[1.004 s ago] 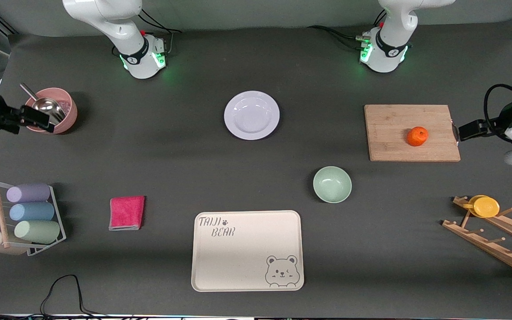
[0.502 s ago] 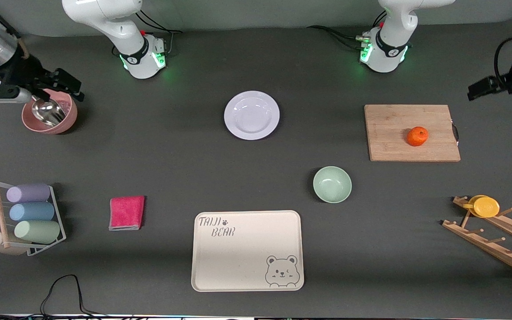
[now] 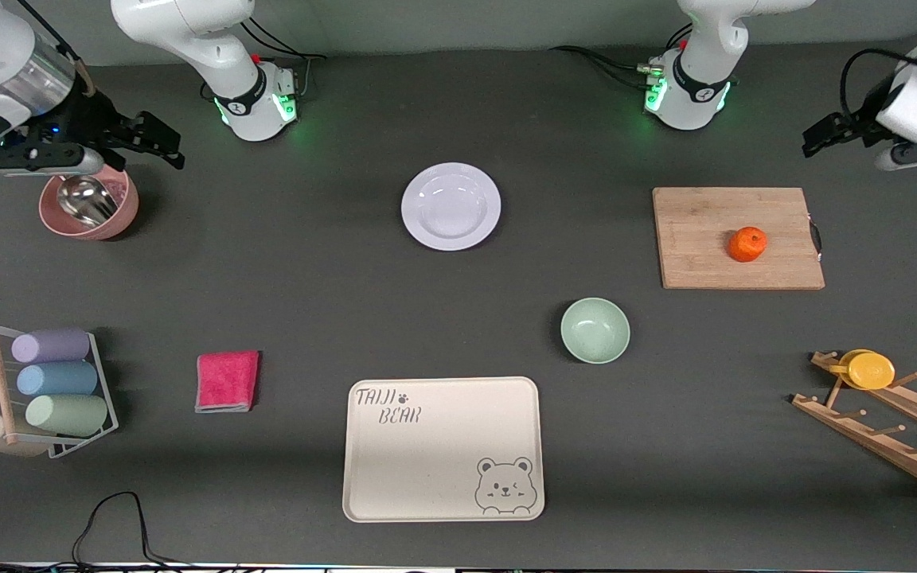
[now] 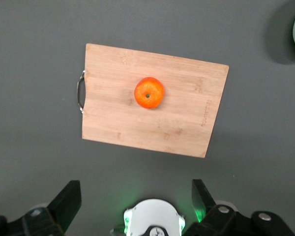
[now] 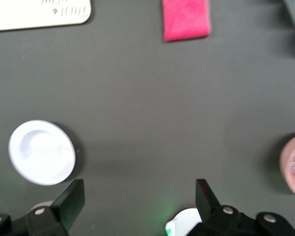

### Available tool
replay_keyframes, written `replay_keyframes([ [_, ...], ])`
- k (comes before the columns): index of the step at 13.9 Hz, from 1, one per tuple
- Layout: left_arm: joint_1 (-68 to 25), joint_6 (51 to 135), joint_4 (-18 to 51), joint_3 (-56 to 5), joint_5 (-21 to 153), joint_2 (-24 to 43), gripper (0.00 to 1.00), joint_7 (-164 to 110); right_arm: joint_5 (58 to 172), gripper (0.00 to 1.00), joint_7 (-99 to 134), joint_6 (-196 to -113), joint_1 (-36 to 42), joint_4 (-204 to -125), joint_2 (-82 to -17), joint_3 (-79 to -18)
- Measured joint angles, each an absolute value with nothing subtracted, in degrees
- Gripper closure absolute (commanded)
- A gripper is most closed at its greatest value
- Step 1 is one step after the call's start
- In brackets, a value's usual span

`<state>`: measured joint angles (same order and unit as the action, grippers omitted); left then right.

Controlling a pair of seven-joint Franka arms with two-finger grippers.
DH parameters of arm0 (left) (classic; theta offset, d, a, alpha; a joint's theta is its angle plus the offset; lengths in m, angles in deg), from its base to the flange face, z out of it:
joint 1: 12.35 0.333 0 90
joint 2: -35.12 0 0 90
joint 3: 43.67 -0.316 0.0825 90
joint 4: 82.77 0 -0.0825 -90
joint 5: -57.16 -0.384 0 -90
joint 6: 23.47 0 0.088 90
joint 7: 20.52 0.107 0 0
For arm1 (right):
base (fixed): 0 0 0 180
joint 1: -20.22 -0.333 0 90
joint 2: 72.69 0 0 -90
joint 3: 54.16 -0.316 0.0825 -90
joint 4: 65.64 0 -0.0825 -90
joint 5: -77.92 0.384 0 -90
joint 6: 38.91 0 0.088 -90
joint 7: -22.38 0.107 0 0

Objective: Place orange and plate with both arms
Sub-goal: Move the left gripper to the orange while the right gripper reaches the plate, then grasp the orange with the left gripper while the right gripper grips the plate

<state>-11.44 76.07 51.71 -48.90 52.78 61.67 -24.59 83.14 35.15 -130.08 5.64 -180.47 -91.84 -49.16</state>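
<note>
Around the middle of the table we see a green bowl (image 3: 595, 330), nearer the front camera than the plate (image 3: 450, 206), and a cream bear tray (image 3: 442, 449) nearer still; neither lies between a claw and its target. A pink cloth (image 3: 226, 381) and a rack of pastel cups (image 3: 52, 382) sit toward the right arm's end, a wooden peg rack with a yellow cup (image 3: 868, 369) toward the left arm's end. The orange (image 3: 747, 243) rests on a cutting board (image 3: 737, 237), the plate on bare mat. Our left gripper (image 3: 821, 135) hangs above the mat just beside the board, fingers spread wide and empty; our right gripper (image 3: 152, 142) hangs beside a pink bowl (image 3: 89, 208) holding a metal scoop, fingers wide and empty. Since a second ago both grippers have swung inward from the table's ends; nothing on the table has moved.
</note>
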Motion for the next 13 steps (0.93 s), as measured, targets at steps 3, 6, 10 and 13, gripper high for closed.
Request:
replay_keyframes([
  [3, -11.4, 88.6, 61.4, -50.4, 52.8, 60.3, 0.00, -24.6, 88.8, 0.00, 31.1, -132.4, 5.6, -186.5, -93.7, -49.0],
  [6, -11.4, 100.1, 67.7, -51.0, 52.8, 55.2, 0.00, -24.5, 94.8, 0.00, 26.1, -136.1, 5.7, -193.2, -94.8, -47.9],
  [10, -10.7, 113.3, 68.6, -51.2, 52.8, 44.1, 0.00, -24.5, 107.3, 0.00, 17.9, -144.8, 5.6, -203.1, -94.9, -47.8],
  [13, -10.5, 123.2, 70.0, -51.3, 52.8, 36.4, 0.00, -24.4, 120.7, 0.00, 7.2, -152.6, 5.6, -212.0, -94.6, -47.8],
])
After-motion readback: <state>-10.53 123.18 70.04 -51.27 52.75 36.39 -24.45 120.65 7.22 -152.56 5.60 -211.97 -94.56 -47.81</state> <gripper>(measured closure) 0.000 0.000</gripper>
